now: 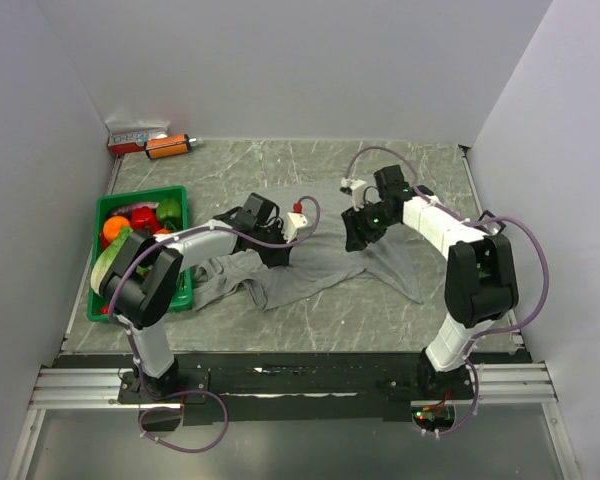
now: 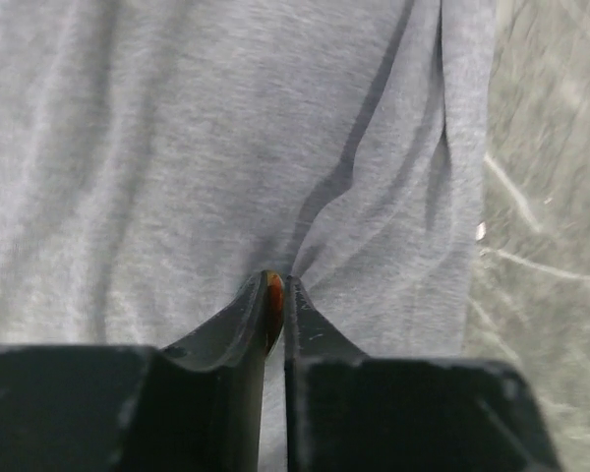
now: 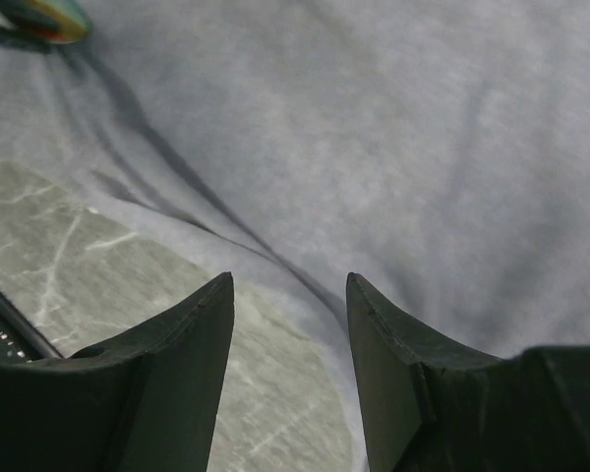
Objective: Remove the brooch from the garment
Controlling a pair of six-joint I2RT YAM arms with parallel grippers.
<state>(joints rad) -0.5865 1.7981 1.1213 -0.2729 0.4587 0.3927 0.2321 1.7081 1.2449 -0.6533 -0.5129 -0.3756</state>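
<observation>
You work on a grey table [image 1: 380, 160] with a stone pattern of pale veins, and its surface looks smooth and a little shiny. Plain white walls close it on three sides: the back wall [image 1: 300, 60], the left wall [image 1: 30, 150] and the right wall [image 1: 560, 120]. A metal rail [image 1: 300, 385] runs along the near edge, under both arm bases.

The garment [image 1: 320, 275] lies rumpled in the middle of the table, just right of the green crate [image 1: 140, 194], which holds coloured fruit and vegetables. In the far left corner a red and white box [image 1: 135, 138] and an orange thing [image 1: 168, 146] lie side by side.

Your left gripper [image 2: 278, 285] is pressed together on a fold of the garment, and creases spread out from its tips. A thin reddish-brown sliver [image 2: 273, 307] shows between the fingers; you cannot tell what it is. Your right gripper [image 3: 287, 285] has its fingers well apart, low over the edge of the cloth where bare table shows.

The brooch cannot be made out with certainty in any view.
</observation>
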